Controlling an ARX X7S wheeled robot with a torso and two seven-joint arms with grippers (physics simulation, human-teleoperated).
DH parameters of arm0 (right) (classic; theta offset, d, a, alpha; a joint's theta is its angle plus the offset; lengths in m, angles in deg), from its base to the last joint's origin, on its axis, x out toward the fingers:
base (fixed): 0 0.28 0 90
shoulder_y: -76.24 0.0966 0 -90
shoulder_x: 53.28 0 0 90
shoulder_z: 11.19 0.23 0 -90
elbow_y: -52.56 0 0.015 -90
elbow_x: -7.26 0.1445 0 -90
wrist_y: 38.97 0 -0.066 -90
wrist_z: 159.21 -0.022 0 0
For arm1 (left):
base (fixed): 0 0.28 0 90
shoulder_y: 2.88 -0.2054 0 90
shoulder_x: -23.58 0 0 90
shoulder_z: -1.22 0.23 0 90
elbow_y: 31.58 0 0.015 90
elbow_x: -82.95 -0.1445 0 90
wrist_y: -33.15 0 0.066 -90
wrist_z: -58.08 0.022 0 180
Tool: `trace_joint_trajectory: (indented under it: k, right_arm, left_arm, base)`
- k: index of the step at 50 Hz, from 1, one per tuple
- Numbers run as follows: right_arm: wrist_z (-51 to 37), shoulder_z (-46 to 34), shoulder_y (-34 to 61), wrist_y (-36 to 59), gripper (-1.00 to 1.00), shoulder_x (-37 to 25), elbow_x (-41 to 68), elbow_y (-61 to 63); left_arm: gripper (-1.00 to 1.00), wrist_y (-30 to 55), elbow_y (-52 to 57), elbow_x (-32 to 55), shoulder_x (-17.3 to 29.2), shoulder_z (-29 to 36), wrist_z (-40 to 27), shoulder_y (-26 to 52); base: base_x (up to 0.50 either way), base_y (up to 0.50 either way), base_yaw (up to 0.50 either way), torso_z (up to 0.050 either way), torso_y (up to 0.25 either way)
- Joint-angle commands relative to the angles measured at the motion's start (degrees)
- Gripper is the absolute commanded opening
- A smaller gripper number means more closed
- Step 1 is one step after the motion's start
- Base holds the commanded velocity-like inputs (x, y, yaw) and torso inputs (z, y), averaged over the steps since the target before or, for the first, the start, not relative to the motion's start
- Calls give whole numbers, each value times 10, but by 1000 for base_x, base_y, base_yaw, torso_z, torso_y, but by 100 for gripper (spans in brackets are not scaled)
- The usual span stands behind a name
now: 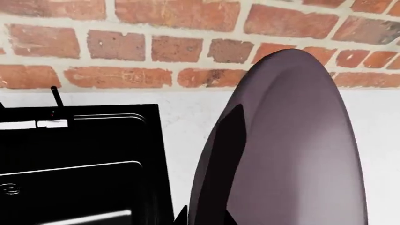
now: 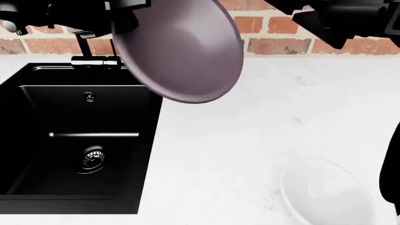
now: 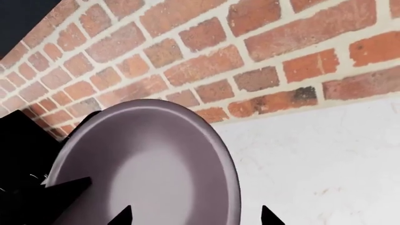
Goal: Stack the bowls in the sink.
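Currently the large, deep, matte dark purple-brown bowl (image 2: 181, 51) hangs in the air, tilted steeply with its hollow facing the head camera, above the right rim of the rectangular matte black sink (image 2: 150, 154) and the white desk (image 2: 250, 140) beside it. Its upper left edge meets the dark body of the left gripper (image 2: 128, 11) at the top of the head view — the arm carries it there, but the jaws themselves are hidden and I cannot tell how they sit on the rim. Left wrist view: bowl seen nearly edge-on, filling the frame close to the camera, sink corner and red brick wall (image 1: 156, 47) behind. Right gripper (image 2: 340, 21) is up at the top right of the head view, near the bowl; right wrist view shows the bowl large and close and, of the gripper, only dark finger points at the frame edge, so whether its jaws are spread or pressed together cannot be told. Sink basin: round metal drain (image 2: 91, 158) on the floor, small overflow fitting (image 2: 90, 97) on the back wall, faucet (image 2: 93, 58) at the back rim. Smaller, shallow, plain white bowl (image 2: 325, 194) rests upright on the desk near the front right — well apart from the sink.
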Motion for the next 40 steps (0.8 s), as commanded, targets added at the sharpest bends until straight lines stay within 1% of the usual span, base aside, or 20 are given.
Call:
trace_joint_trajectory:
  k: [1,8,14,19,23,32,40]
  right_arm:
    - [13,4,7,-11,100,-15,-6,2]
    - [21,6,8,-17,100,-19,-13,5]
    - [32,5,8,-22,100,-16,-22,7]
    - [44,6,9,-26,100,-16,-32,7]
    - [55,6,10,-29,100,-16,-42,6]
    - [64,4,12,-33,100,-21,-49,5]
    - [68,0,12,-35,100,-24,-49,7]
  left_arm:
    - [-100,11,32,20,16,-11,-39,3]
    - [-100,39,67,84,46,-24,-118,-3]
    - [-100,47,102,171,77,-31,-208,-20]
    - [-100,34,142,258,113,-26,-289,-39]
    - [-100,16,176,310,144,-21,-334,-57]
    - [-100,-32,249,383,208,-20,-395,-101]
    - [-100,-76,306,422,264,-28,-423,-139]
  base:
    - [0,0,0,0,0]
    - [0,0,0,0,0]
    - [0,0,0,0,0]
    - [0,0,0,0,0]
    - [0,0,0,0,0]
    - [0,0,0,0,0]
    - [0,0,0,0,1]
